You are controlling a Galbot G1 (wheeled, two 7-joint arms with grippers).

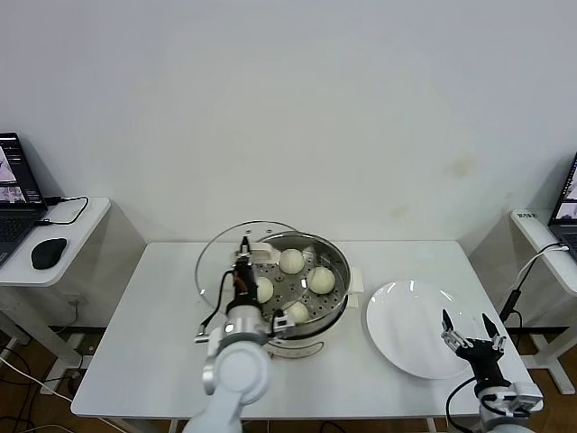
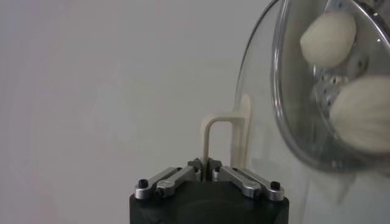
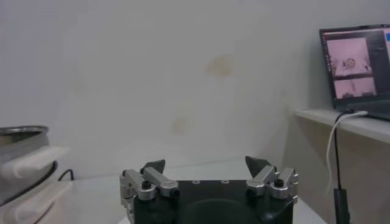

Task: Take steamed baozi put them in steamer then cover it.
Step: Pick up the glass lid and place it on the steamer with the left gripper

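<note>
The steamer (image 1: 311,293), a shiny steel pot on a cream base, stands at the table's middle; its edge shows in the right wrist view (image 3: 21,137). Several cream-white baozi lie on its perforated tray, among them one at the back (image 1: 291,261) and one at the right (image 1: 322,280); two show through the glass in the left wrist view (image 2: 329,38). My left gripper (image 1: 242,266) (image 2: 205,163) is shut on the cream handle (image 2: 210,134) of the clear glass lid (image 1: 216,262) (image 2: 259,91), held tilted at the pot's left side. My right gripper (image 1: 471,332) (image 3: 206,164) is open and empty at the front right.
A flat white plate (image 1: 406,325) lies right of the steamer, bare. Side tables stand on both sides: the left one holds a laptop (image 1: 13,194) and a mouse (image 1: 48,253), the right one a laptop (image 3: 356,67) with a cable (image 1: 523,271).
</note>
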